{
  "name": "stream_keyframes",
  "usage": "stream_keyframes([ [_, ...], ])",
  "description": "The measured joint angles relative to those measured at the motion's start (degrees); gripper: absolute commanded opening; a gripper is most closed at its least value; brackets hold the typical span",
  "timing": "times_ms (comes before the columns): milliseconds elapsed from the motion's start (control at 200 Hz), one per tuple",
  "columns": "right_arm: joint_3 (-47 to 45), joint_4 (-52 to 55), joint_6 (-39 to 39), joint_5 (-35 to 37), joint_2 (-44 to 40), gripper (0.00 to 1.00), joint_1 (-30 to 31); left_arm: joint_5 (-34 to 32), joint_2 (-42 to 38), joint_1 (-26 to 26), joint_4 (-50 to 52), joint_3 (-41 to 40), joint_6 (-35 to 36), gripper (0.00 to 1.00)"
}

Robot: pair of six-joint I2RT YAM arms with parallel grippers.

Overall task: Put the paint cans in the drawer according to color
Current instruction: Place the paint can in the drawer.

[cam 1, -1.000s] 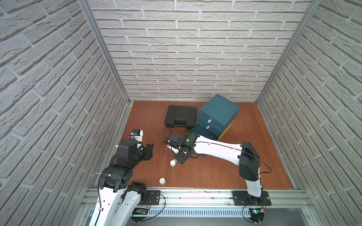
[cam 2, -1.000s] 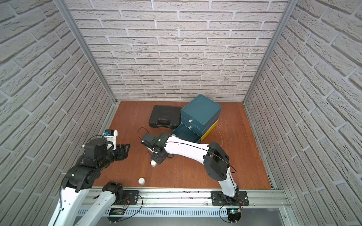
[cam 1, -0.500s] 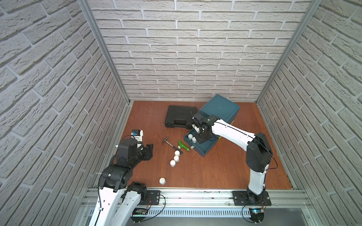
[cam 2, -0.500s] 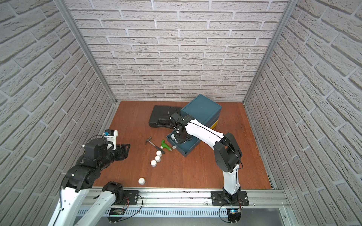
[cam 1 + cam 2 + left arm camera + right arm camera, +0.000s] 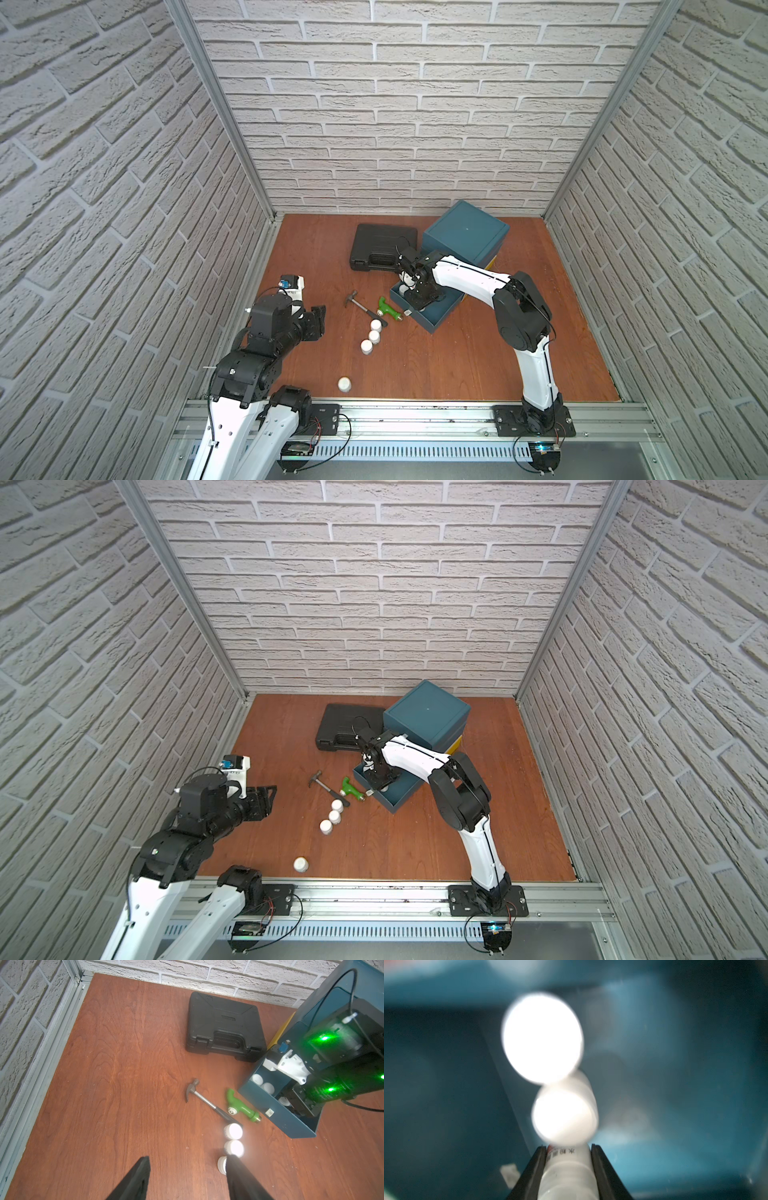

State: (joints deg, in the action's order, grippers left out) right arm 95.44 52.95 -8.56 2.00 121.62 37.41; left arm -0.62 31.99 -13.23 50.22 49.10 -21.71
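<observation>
The right jaws are clamped on a white paint can [image 5: 568, 1172], gripped by its sides, with printed characters seen on its label. They are lowered into the open drawer [image 5: 440, 320] of the teal cabinet [image 5: 465, 232]. Whether the held can touches the drawer floor cannot be told. Just ahead of it in the right wrist view, two more white cans [image 5: 542, 1036] [image 5: 564, 1118] are seen inside the drawer, both blurred. In the left wrist view two white cans [image 5: 257, 1079] [image 5: 268, 1087] are shown side by side in the drawer's front left corner.

The left jaws are spread apart and empty, held above the tabletop [image 5: 457, 365] near the left wall, well apart from the drawer. Three white cans [image 5: 376, 325] [image 5: 374, 336] [image 5: 366, 346] are stood upright in a short row on the tabletop, close together. The nearest of them is partly hidden by one left finger [image 5: 239, 1178] in the left wrist view. A fourth white can [image 5: 344, 384] is stood alone near the front rail.

A hammer [image 5: 365, 307] is laid with its handle end just beside the row, a green drill [image 5: 388, 309] is laid between hammer and drawer, and a black case [image 5: 382, 247] is set shut beside the cabinet.
</observation>
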Motion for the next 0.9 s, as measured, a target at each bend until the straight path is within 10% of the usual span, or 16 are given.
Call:
stream_keyframes([
  [305, 1.3, -0.5, 0.5, -1.2, 0.8, 0.53, -0.3, 0.0, 0.0, 0.0, 0.0, 0.0, 0.0, 0.63],
  [900, 5.4, 1.9, -1.8, 1.0, -10.2, 0.46, 2.0, 0.0, 0.0, 0.0, 0.0, 0.0, 0.0, 0.63],
])
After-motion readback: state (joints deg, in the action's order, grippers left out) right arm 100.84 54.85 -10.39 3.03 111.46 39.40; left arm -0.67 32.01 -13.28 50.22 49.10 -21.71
